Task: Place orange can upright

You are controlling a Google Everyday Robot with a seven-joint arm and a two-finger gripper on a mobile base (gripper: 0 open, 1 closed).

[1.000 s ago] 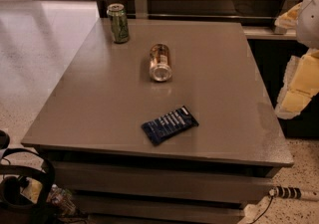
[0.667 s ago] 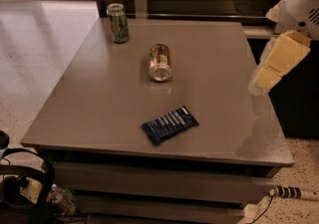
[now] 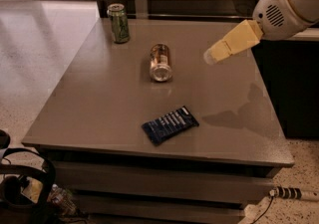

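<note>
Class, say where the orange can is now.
The orange can lies on its side on the table, between the green can and blue packet; the gripper hovers right of it.

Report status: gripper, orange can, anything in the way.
Gripper in the air beside orange-copper aluminium can, apart from it. Can lying on its side. Upright green can and flat dark-blue packet off the path.

My arm (image 3: 293,0) enters from the upper right, cut off by the top and right edges. My gripper (image 3: 213,56) hangs above the table (image 3: 99,98), to the right of the orange can (image 3: 160,61), its tip a pale blur. The can's markings are too small to read, as are the green can (image 3: 118,23) label and the dark blue packet (image 3: 170,124) print. Black gear (image 3: 25,188) at lower left is cropped.
</note>
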